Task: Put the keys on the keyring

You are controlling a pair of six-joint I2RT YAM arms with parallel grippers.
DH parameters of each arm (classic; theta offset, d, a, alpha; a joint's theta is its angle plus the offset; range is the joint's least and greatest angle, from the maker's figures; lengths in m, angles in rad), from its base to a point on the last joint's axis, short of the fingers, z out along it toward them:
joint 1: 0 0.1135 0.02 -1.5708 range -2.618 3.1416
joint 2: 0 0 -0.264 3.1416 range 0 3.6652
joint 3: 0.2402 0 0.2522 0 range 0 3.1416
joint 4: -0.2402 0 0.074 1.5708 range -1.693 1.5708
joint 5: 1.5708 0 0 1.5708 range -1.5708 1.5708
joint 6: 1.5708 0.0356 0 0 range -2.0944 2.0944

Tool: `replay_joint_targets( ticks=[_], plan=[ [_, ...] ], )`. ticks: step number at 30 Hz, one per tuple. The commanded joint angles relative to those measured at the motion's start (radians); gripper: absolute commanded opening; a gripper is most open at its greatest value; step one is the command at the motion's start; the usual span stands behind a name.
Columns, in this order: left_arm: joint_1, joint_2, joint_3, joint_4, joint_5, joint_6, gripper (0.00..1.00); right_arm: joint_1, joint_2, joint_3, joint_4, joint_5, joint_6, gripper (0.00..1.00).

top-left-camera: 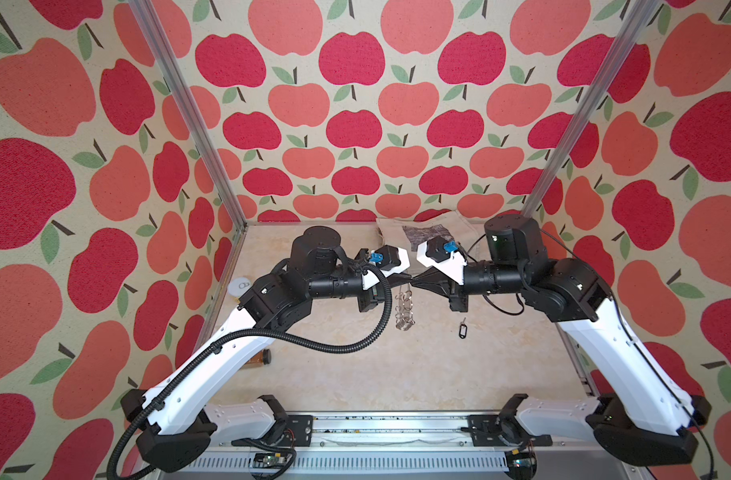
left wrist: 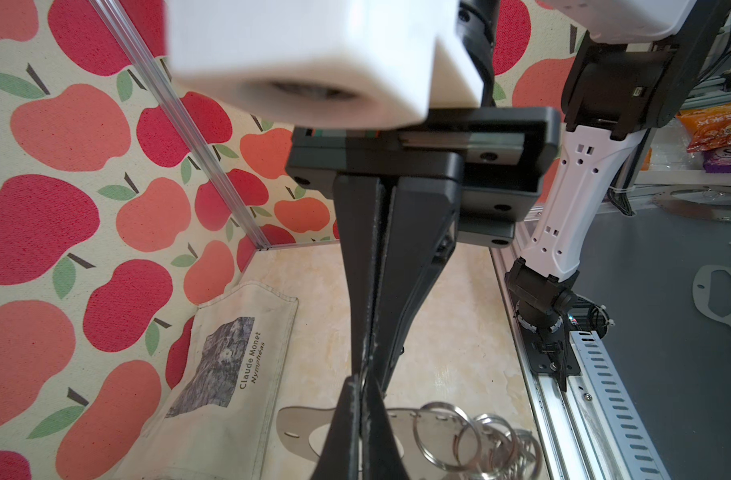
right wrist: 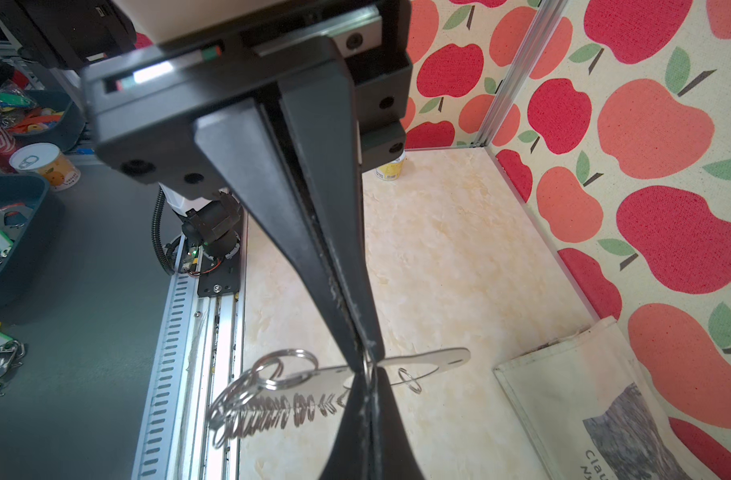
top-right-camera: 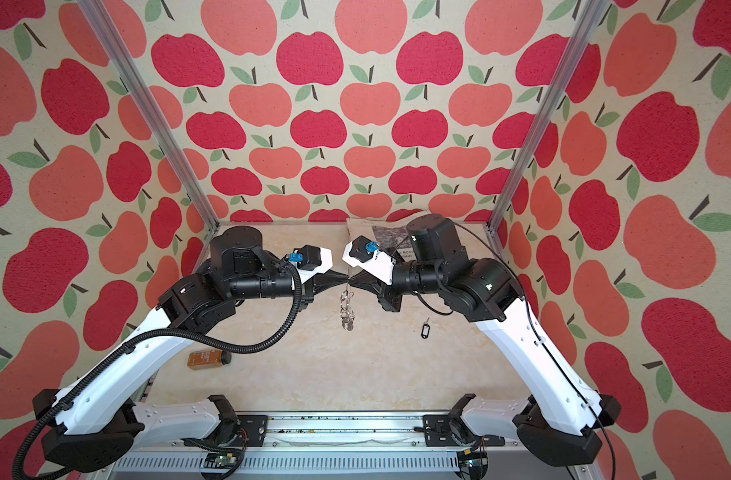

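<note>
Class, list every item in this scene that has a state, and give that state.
left gripper, shut on the keyring
right gripper, shut on the keyring
keyring, held off the table between both grippers, rings dangling
keys, lying loose on the table, not on a ring
bottle, on its side, capped
can, upright, lid on
bag, lying flat

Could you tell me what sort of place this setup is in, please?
Likely a lab's robot test booth: apple-print walls on an aluminium frame, a mounting rail, and a bin of key tags outside.
</note>
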Motion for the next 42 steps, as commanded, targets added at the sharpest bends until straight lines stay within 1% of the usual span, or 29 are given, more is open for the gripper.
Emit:
replay_joint_targets(
  ticks=[1, 4, 5, 6, 7, 10, 12, 14, 16, 17, 21, 24, 27, 30, 33, 38, 42],
  plan=[
    [-0.012, 0.009, 0.029, -0.011, -0.001, 0.013, 0.00, 0.008, -0.012, 0.030, 0.019, -0.004, -0.013, 0.00],
    [-0.013, 0.001, 0.009, 0.023, -0.001, -0.003, 0.00, 0.008, -0.024, 0.011, 0.041, 0.003, -0.007, 0.00],
    [-0.012, -0.010, -0.010, 0.057, -0.002, -0.020, 0.00, 0.008, -0.032, -0.001, 0.053, 0.007, -0.004, 0.04],
    [-0.010, -0.024, -0.035, 0.102, 0.000, -0.037, 0.00, 0.008, -0.040, -0.015, 0.066, 0.013, -0.003, 0.16],
    [-0.005, -0.046, -0.072, 0.168, 0.007, -0.064, 0.00, 0.008, -0.052, -0.032, 0.083, 0.024, 0.001, 0.25],
    [0.036, -0.111, -0.198, 0.419, 0.071, -0.173, 0.00, 0.000, -0.085, -0.090, 0.142, 0.044, 0.016, 0.43],
    [0.088, -0.151, -0.278, 0.599, 0.164, -0.301, 0.00, -0.013, -0.109, -0.130, 0.191, 0.039, 0.037, 0.48],
    [0.148, -0.159, -0.340, 0.786, 0.236, -0.438, 0.00, -0.030, -0.134, -0.162, 0.238, 0.014, 0.062, 0.51],
    [0.192, -0.155, -0.373, 0.924, 0.293, -0.546, 0.00, -0.044, -0.151, -0.184, 0.277, -0.006, 0.085, 0.52],
    [0.202, -0.149, -0.381, 0.972, 0.314, -0.581, 0.00, -0.050, -0.158, -0.194, 0.295, -0.017, 0.097, 0.52],
    [0.206, -0.122, -0.376, 1.042, 0.365, -0.642, 0.00, -0.055, -0.173, -0.224, 0.364, -0.042, 0.129, 0.52],
    [0.211, -0.078, -0.377, 1.123, 0.395, -0.711, 0.00, -0.057, -0.182, -0.240, 0.417, -0.058, 0.150, 0.49],
    [0.217, -0.048, -0.375, 1.203, 0.419, -0.779, 0.00, -0.060, -0.186, -0.249, 0.466, -0.088, 0.174, 0.43],
    [0.216, -0.025, -0.380, 1.261, 0.425, -0.819, 0.00, -0.063, -0.189, -0.250, 0.505, -0.128, 0.198, 0.38],
    [0.217, -0.005, -0.382, 1.320, 0.429, -0.858, 0.00, -0.065, -0.192, -0.262, 0.540, -0.164, 0.225, 0.35],
    [0.217, 0.021, -0.378, 1.396, 0.441, -0.917, 0.00, -0.069, -0.193, -0.283, 0.575, -0.168, 0.245, 0.34],
    [0.215, 0.032, -0.371, 1.410, 0.451, -0.932, 0.00, -0.072, -0.190, -0.291, 0.607, -0.177, 0.264, 0.34]
  ],
)
